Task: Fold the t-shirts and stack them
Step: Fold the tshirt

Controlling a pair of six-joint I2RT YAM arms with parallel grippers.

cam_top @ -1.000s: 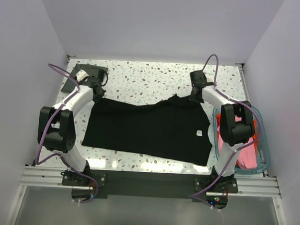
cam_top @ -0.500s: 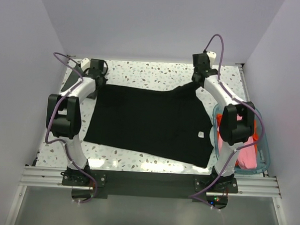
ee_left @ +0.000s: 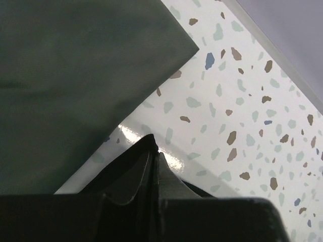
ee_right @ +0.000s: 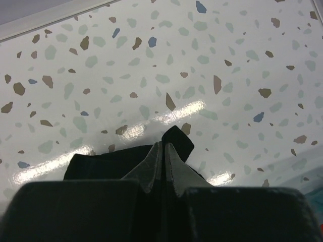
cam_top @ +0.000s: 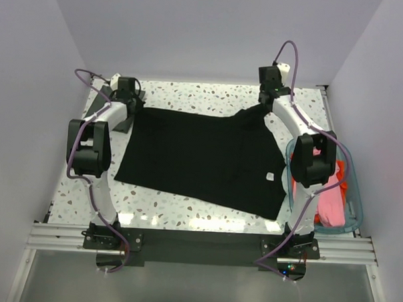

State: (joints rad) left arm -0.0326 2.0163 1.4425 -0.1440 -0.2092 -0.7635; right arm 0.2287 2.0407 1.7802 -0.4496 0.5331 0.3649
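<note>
My left gripper (ee_left: 155, 151) and right gripper (ee_right: 164, 146) are both pinched tight on the far edge of the black t-shirt (cam_top: 201, 158). Thin bites though, so uneven pulling could slip a corner loose.

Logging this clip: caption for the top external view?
Left gripper and right gripper each pinch the far edge of the black t-shirt spread on the table.

We saw a white tabletop flecked with brown, grey and blue terrazzo chips (cam_top: 204, 97), closed in on three sides by plain pale lilac-white walls (cam_top: 213, 31). Bright streaks of reflected light (ee_right: 176, 112) lay on its glossy surface, and a pale strip (ee_right: 50, 17) ran along its far edge. A silver aluminium rail (cam_top: 57, 237) lined the near edge, with a dull grey surface (cam_top: 195, 288) below it.
</note>
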